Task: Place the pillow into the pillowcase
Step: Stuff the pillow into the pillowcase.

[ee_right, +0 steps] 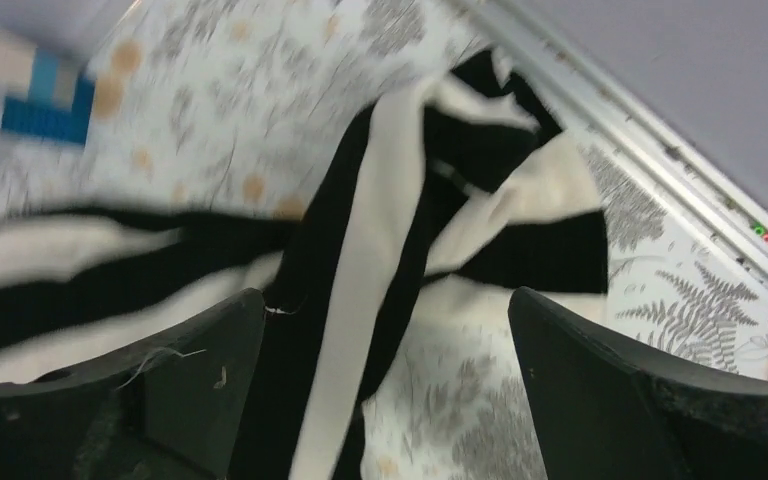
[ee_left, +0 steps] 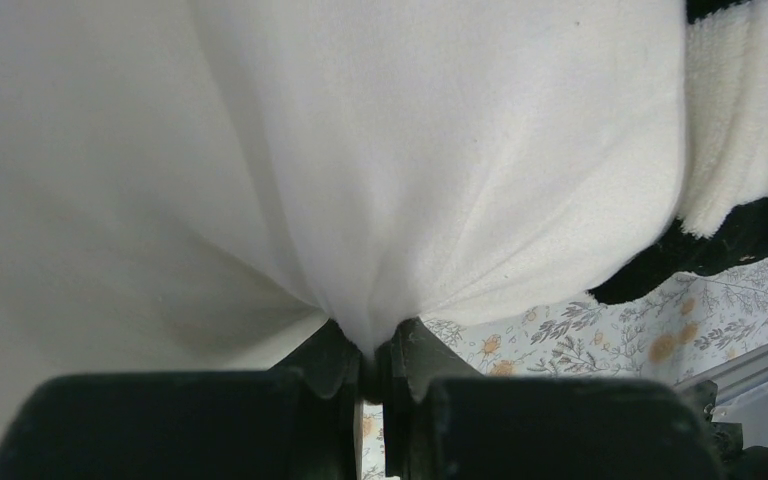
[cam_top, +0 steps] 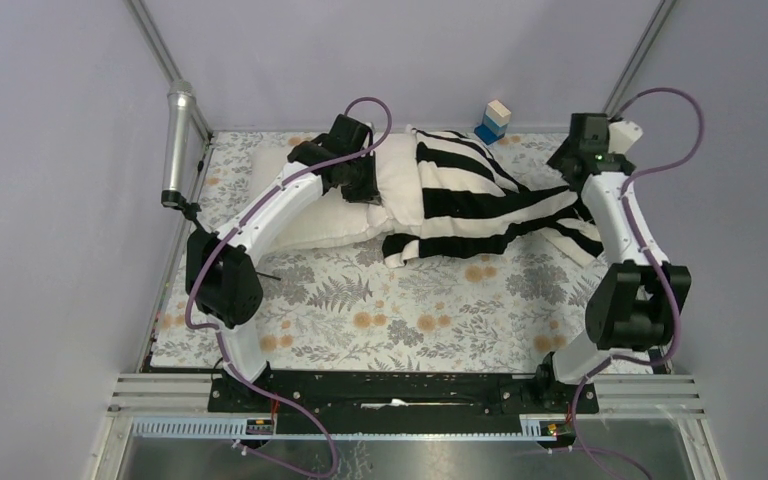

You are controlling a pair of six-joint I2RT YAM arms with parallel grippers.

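Note:
The cream pillow (cam_top: 392, 190) lies at the back of the table, its right part inside the black-and-white striped pillowcase (cam_top: 480, 195). My left gripper (cam_top: 368, 190) is shut on a pinch of the pillow's fabric; the left wrist view shows the pillow (ee_left: 410, 150) bunched between the closed fingers of the left gripper (ee_left: 375, 345), with the pillowcase edge (ee_left: 740, 130) at the right. My right gripper (cam_top: 573, 165) hovers over the pillowcase's right end. The right wrist view shows the right gripper (ee_right: 385, 300) wide open, holding nothing, above the crumpled pillowcase (ee_right: 380, 200).
A blue and white block (cam_top: 493, 122) stands at the back, also seen as a block (ee_right: 45, 95) in the right wrist view. A silver cylinder (cam_top: 177, 140) hangs on the left frame post. The floral table cover (cam_top: 380, 310) spans the table. A metal rail (ee_right: 660, 170) runs along the right edge.

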